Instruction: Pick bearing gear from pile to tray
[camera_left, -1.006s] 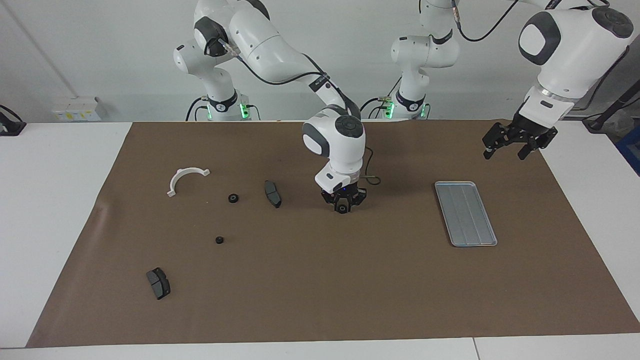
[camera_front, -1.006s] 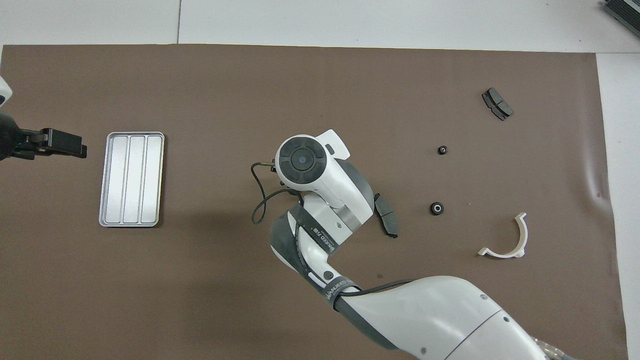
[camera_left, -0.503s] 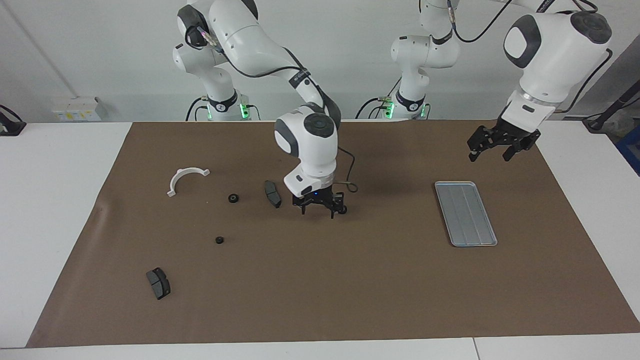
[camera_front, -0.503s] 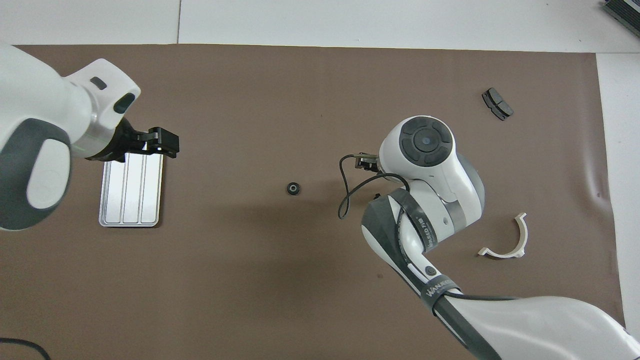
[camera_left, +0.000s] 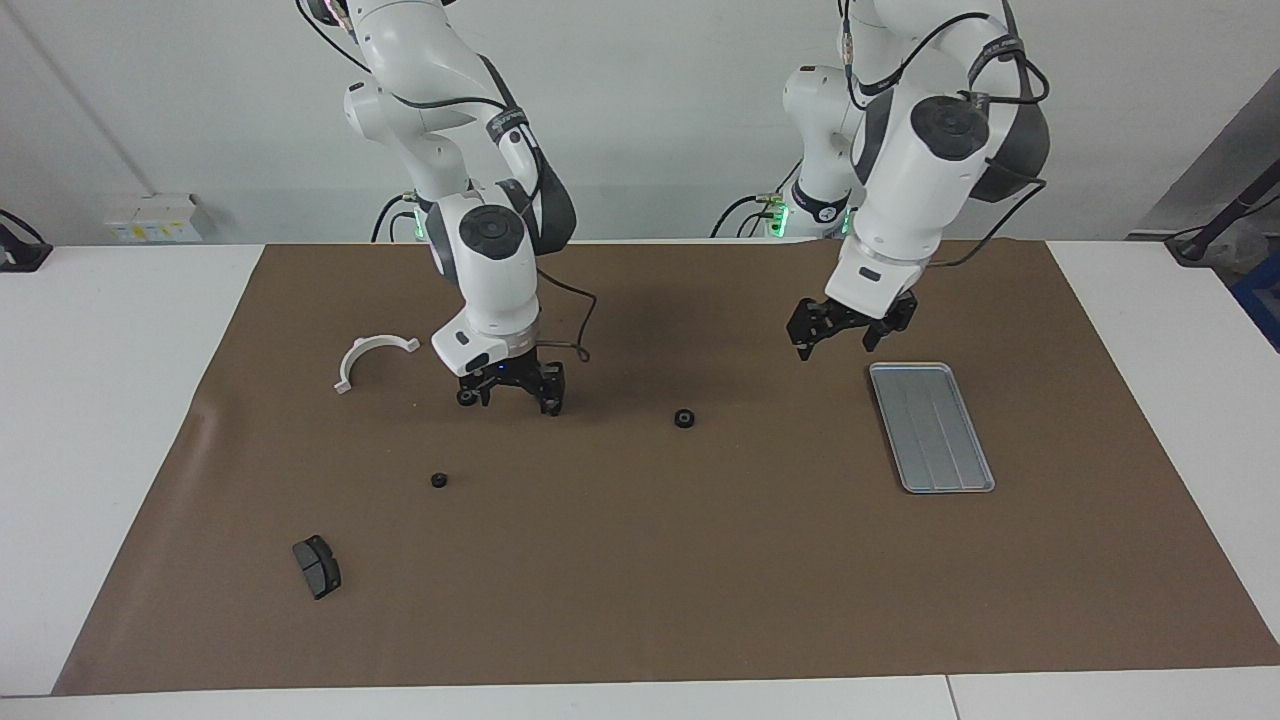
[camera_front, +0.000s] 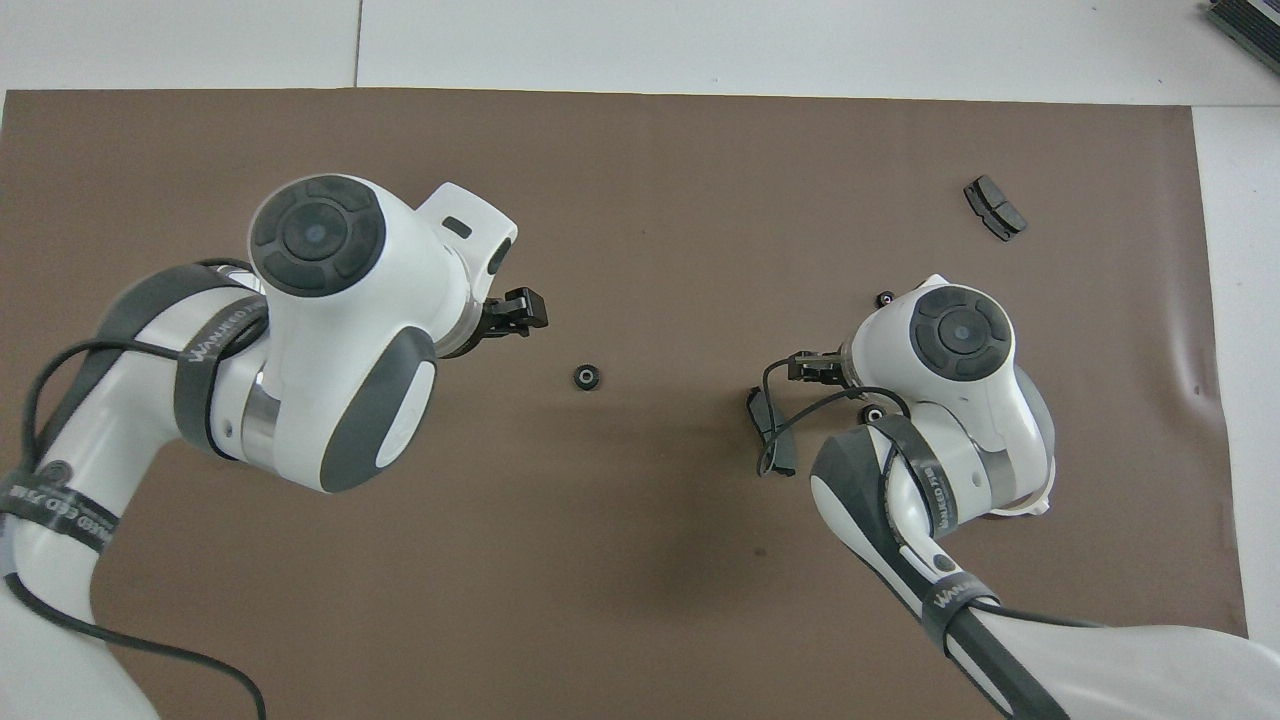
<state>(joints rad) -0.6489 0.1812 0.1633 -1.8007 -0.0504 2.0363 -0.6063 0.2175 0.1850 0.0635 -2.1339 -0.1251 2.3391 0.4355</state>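
One bearing gear (camera_left: 684, 418) now lies loose on the counter (camera_left: 640, 600) mid-mat, between pile and tray (camera_left: 931, 427). The right gripper (camera_left: 511, 391) released it (jaws wide, empty) and has withdrawn over the pile's brake pad. The left gripper (camera_left: 836, 338) has swung in beside the tray, jaws open. The tray holds nothing yet.

The only readable lettering is white print on the dark grey fabric straps wrapped round the white robot arms. In the overhead view, the strap on the left arm's forearm (camera_front: 212, 345) reads "WANEED" and then smaller letters too fine to make out. A second strap lower on that arm (camera_front: 60, 505) and the straps on the right arm (camera_front: 925, 470) carry similar print, legible only in part.
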